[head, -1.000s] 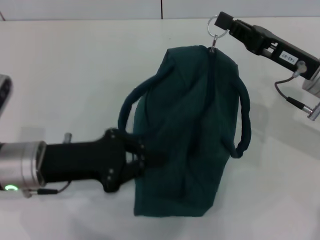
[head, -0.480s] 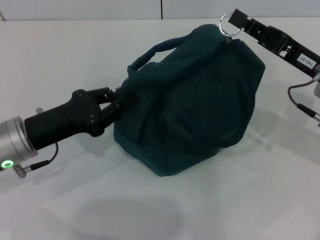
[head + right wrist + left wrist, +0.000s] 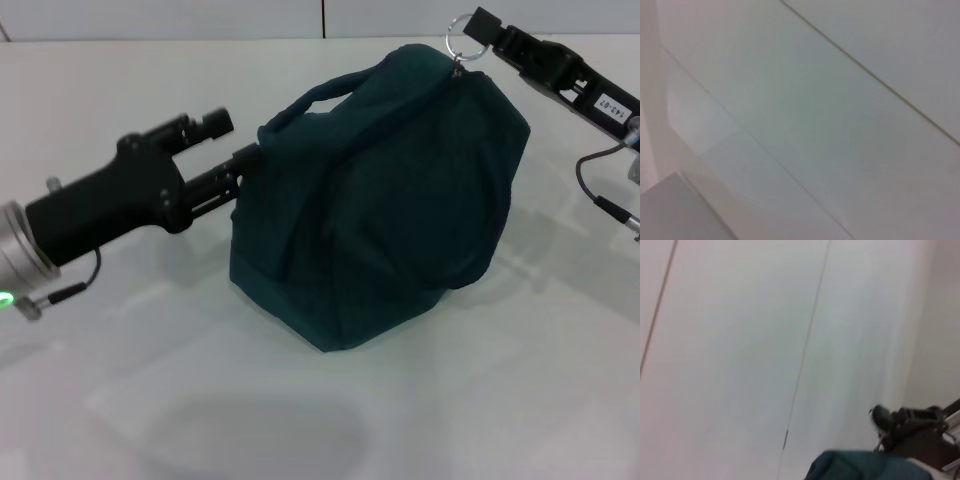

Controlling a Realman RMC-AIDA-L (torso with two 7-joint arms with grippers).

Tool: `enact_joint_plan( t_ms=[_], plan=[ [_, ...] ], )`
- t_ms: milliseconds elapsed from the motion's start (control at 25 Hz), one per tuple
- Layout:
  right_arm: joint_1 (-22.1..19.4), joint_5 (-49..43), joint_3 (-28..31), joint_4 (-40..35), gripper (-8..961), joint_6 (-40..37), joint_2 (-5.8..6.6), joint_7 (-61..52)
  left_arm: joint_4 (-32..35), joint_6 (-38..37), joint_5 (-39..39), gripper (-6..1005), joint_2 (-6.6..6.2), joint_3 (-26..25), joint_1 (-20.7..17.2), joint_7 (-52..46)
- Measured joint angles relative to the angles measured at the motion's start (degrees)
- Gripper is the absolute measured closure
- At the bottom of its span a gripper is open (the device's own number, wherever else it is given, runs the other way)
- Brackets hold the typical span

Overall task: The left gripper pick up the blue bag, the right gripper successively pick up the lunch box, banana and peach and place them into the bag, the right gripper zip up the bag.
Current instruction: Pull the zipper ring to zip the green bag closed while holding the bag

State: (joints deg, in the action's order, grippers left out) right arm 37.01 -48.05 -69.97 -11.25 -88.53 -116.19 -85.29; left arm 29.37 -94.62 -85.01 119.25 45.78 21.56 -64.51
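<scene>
The blue bag (image 3: pixel 390 190), dark teal and zipped closed, stands on the white table (image 3: pixel 120 80), with one loop handle (image 3: pixel 310 100) showing on top. My left gripper (image 3: pixel 232 142) is open at the bag's left side, its lower finger (image 3: pixel 240 163) against the fabric and its upper finger (image 3: pixel 212 122) free. My right gripper (image 3: pixel 484 26) is at the bag's far top corner, shut on the metal ring zipper pull (image 3: pixel 458 40). The left wrist view shows the bag's top (image 3: pixel 865 467) and the right gripper (image 3: pixel 900 422). The lunch box, banana and peach are out of view.
A grey cable (image 3: pixel 600 195) hangs from the right arm at the right edge. The table's far edge meets a wall (image 3: pixel 200 18) at the back. The right wrist view shows only pale panels (image 3: pixel 815 125).
The bag was swung round on the table. My left gripper then opened, let go of the bag's side and drew back slightly. The right gripper kept the zipper pull.
</scene>
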Motion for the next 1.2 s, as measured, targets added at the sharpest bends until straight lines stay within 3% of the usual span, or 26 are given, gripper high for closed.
enact_joint_plan(
  t_ms=[200, 320, 520, 800, 960, 1200],
  plan=[
    [-0.09, 1.07, -0.11, 0.04, 947, 1.29, 0.0, -0.15, 13.31, -0.03, -2.57, 343, 0.05, 1.91, 1.65, -12.32],
    [-0.32, 1.86, -0.11, 0.05, 947, 1.62, 0.0, -0.17, 22.93, 1.52, -8.01, 219, 0.07, 3.79, 5.59, -24.72],
    [-0.33, 2.41, -0.02, 0.09, 947, 2.07, -0.01, -0.21, 37.41, 4.41, -21.45, 187, 0.16, 9.18, 13.6, -48.75],
    [-0.16, 3.08, -0.12, 0.1, 947, 2.9, 0.0, -0.23, 59.41, 5.96, -35.61, 184, 0.05, 21.08, 18.24, -79.64],
    [-0.16, 3.08, -0.01, 0.09, 947, 3.26, 0.0, -0.23, 70.65, 2.17, -44.57, 186, -0.12, 29.02, 21.24, -95.13],
    [0.12, 3.08, -0.05, 0.1, 947, 3.97, 0.0, -0.23, 76.07, -1.33, -53.46, 189, 0.32, 40.43, 25.01, -105.55]
  ],
)
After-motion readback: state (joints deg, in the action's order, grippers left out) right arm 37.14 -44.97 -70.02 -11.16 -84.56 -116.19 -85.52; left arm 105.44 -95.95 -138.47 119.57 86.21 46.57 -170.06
